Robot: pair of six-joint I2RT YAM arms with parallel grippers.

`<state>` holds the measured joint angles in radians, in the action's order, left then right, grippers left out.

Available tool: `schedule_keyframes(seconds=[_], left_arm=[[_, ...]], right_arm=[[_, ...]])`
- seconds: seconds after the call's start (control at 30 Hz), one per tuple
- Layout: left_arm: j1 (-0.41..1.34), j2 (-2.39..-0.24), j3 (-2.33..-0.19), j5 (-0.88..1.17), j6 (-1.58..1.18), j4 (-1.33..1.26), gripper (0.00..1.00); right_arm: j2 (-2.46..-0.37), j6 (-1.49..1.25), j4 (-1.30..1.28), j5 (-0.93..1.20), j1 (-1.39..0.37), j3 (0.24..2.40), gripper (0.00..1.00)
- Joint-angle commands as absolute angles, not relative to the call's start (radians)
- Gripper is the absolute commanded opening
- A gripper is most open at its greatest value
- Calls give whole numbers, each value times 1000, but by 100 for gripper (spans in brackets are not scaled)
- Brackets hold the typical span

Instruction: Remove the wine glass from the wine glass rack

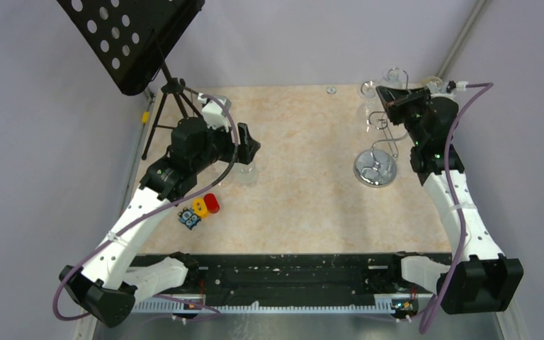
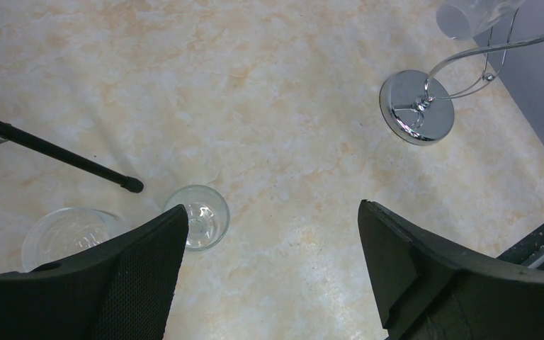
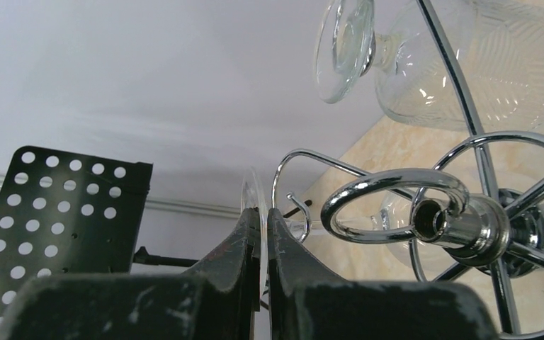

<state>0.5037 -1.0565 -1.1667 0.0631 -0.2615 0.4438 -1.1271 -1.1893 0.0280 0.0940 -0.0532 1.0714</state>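
Up at the rack's top: the right gripper (image 3: 263, 216) has both fingers squeezed tight on the thin round foot of the glass (image 3: 253, 188).

Where the glass is: it hangs on the rack (image 3: 460, 219), at the far right of the table (image 2: 290, 106). It is not off yet.

Which way it lies: the foot sits right between the fingers, edge-on, like a thin line. I think the stem runs off to the right in the wrist view, past the wire curl (image 3: 312, 153), toward the bowl. The stem itself is too hard to see.

Why I think so: the other glass (image 3: 482, 64) hangs just beside it, with its foot on the left and its bowl on the right.

Nearer arm: the right one, because it is touching the glass.

Left gripper (image 2: 273, 209): its fingers are spread wide and hold nothing. It is well apart from the rack, above two loose glasses (image 2: 198, 216) that stand near a stand leg (image 2: 57, 152).

What the next move needs: I think the foot has to slide along the wire and out its open end. The pull should go along the wire, not across it. I cannot tell from here which way the open end points.

What could go wrong: the foot is thin and smooth, so it could slip out of the fingers. The other glass is close, so a bump could hit it.
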Motion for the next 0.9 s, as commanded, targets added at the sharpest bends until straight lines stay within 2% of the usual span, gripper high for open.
schedule_keyframes(seconds=[0.0,0.53,0.87], left_arm=[[500,-1055,-1173,64,-249,394,93],[500,-1055,-1168,74,-252,393,93],[499,-1052,-1168,70,-253,395,93]], right_arm=[[-1106,-1226,177,154,-40,1080,0],[-1190,-1224,308,143,-40,1100,0],[-1158,-1218,362,37,-43,1074,0]])
